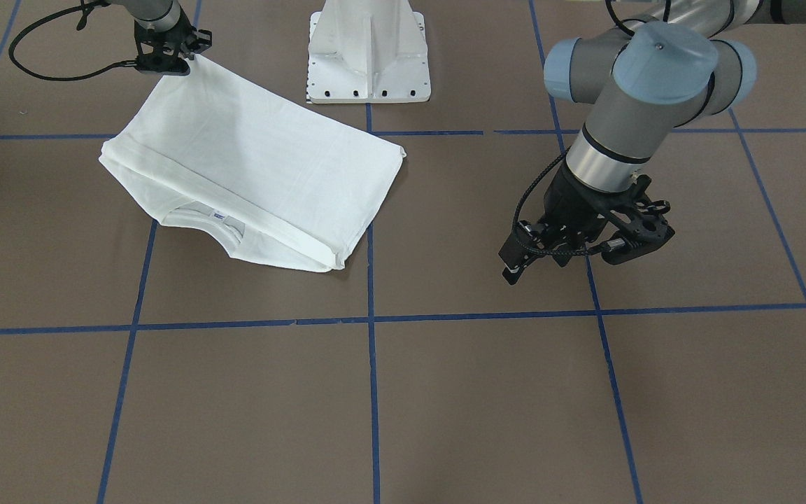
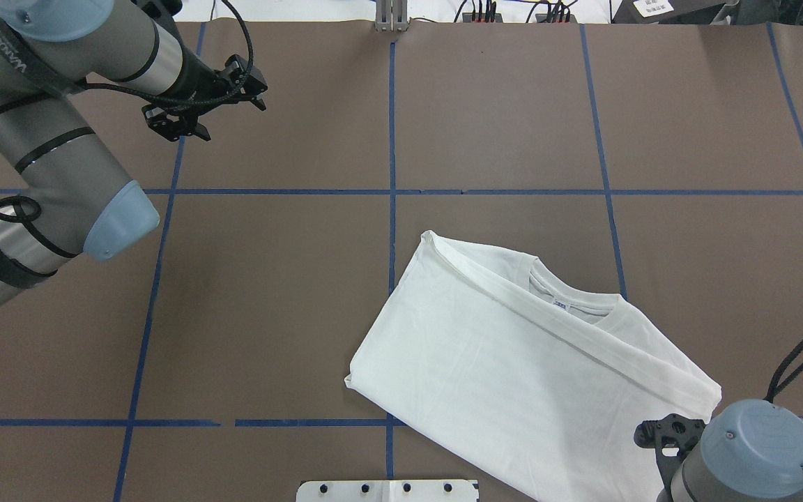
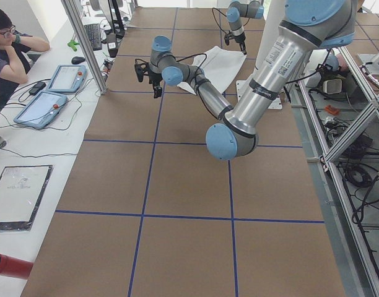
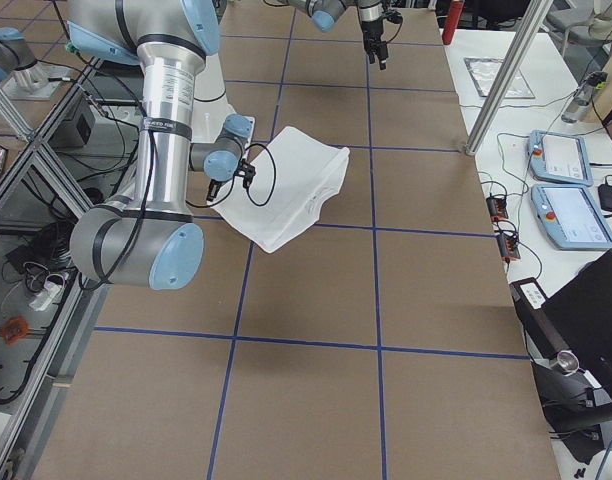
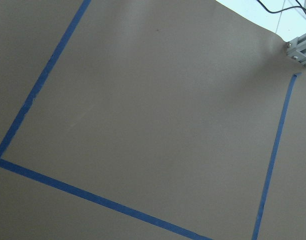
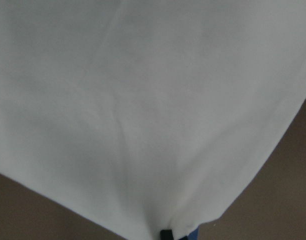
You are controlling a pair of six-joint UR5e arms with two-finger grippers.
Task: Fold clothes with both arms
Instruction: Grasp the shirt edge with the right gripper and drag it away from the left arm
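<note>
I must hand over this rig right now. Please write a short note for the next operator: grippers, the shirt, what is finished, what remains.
Right gripper: shut on a lifted corner of the T-shirt, near the white pedestal.
Left gripper: open, empty, above bare table, well apart from the shirt.
Shirt: on the robot's right half, folded to a rough rectangle, collar showing on the side away from the robot.
Done: sleeves seem folded in; none lies loose.
Left: probably a short pull on the held corner, then release and flatten.
</note>
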